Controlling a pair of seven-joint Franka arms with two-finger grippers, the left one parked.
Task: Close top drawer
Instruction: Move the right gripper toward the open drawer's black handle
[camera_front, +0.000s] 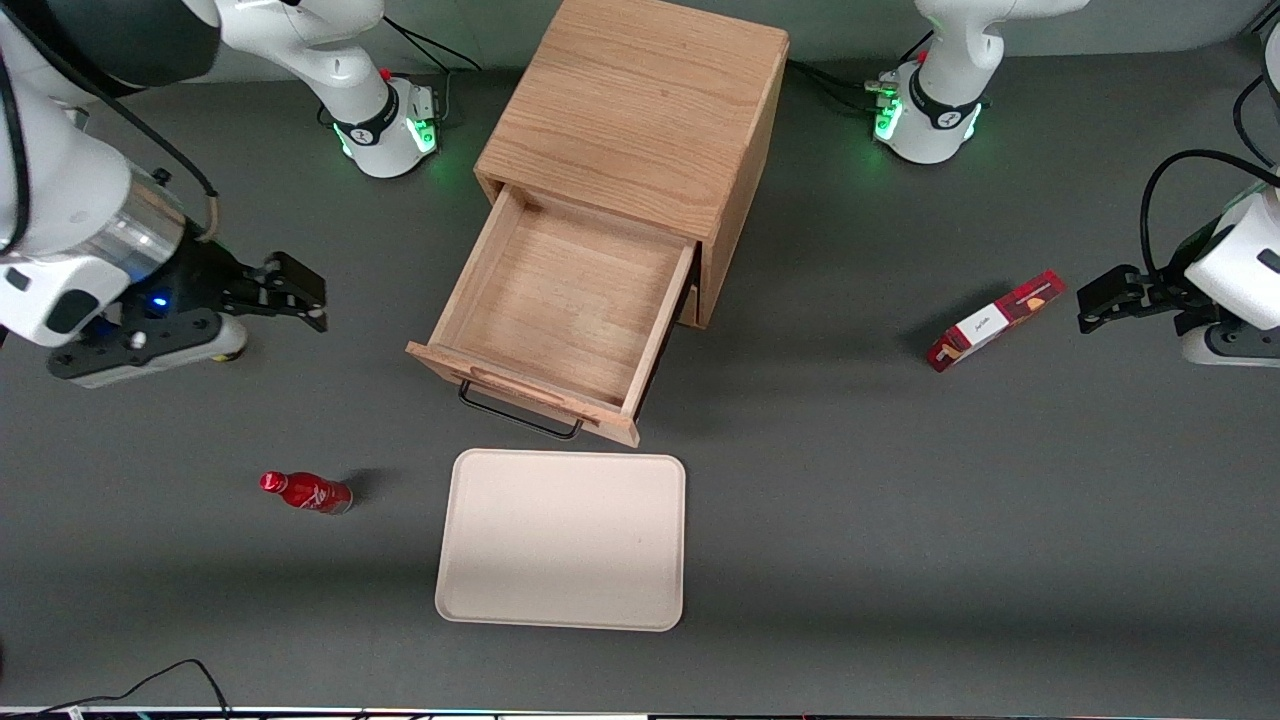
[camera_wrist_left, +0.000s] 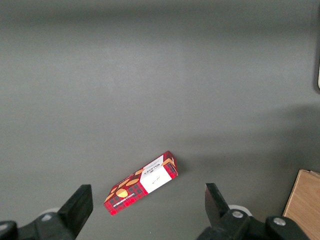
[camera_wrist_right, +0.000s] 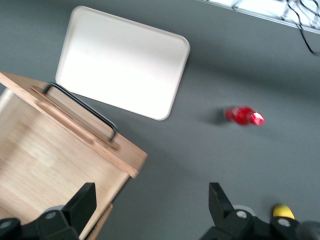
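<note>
The stiff wooden top drawer (camera_front: 560, 300) should slide if pushed on its front, at four o'clock from the released, empty gripper (camera_front: 300, 290).

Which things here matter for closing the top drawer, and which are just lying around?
Part of the job:
top drawer, pulled open
its black handle
gripper, fingers open, toward the working arm's end, apart from the drawer

Just lying about:
tray
red bottle
red box
</note>
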